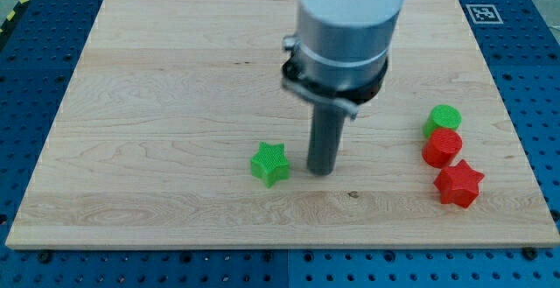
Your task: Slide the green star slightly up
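wooden board [175, 78]: my tip [322, 172], a bare rod with no fingers, sits just right of green star [270, 164]. should circle below it, then push gently toward view's top.

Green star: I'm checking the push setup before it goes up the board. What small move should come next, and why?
Probably bring my tip down and around to just below the green star. It now stands at the star's right, a narrow gap apart; pushing from there would send the star toward the view's left, not up.
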Controlling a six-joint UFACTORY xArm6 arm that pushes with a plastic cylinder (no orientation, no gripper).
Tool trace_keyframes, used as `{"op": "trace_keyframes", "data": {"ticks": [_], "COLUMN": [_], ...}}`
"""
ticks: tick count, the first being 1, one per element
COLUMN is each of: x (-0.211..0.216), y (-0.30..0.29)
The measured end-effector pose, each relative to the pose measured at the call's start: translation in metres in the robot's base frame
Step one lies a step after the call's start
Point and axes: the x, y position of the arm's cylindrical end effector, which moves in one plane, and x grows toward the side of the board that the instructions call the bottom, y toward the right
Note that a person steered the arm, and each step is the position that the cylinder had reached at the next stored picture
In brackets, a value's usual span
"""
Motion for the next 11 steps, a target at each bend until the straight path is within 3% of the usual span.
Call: {"op": "trace_keyframes", "data": {"ticks": [1,2,6,9,11], "x": [0.031,0.033,0.01,-0.006,0.007], "y": [-0.047,-0.101,-0.081,-0.004,-0.042]}}
